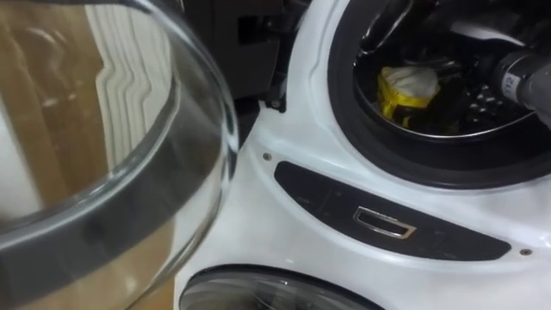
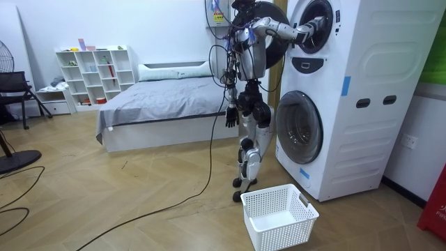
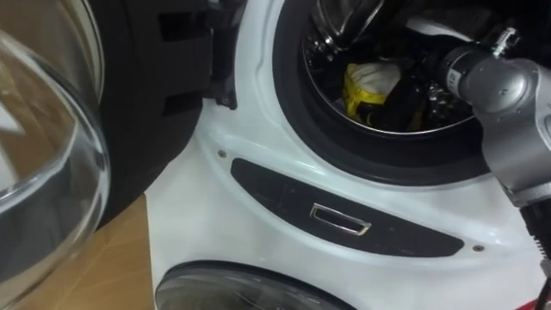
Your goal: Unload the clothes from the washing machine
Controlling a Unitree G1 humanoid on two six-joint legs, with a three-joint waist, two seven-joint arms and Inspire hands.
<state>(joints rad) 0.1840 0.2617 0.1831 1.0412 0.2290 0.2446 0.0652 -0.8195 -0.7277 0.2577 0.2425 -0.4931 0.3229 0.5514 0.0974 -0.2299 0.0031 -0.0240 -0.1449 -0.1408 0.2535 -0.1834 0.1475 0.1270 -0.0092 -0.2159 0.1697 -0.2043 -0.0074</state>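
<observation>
Your robot's right hand point(image 3: 411, 105) is reaching into the upper drum point(image 3: 327, 52) beside a yellow-white cloth point(image 3: 368, 84), left hand point(image 2: 231, 116) hanging open; you cannot tell the right hand's grip.

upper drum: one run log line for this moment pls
stance: at stacked washers | upper door open | right hand in upper drum near yellow-white garment, grip can't be told | left hand hanging at side | laundry basket on floor

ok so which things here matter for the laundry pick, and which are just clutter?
Job:
- upper drum
- yellow-white cloth inside it
- open door
- right arm reaching into the drum
- basket on the floor

Lying about:
- lower washer
- bed
- shelf
- chair
</observation>
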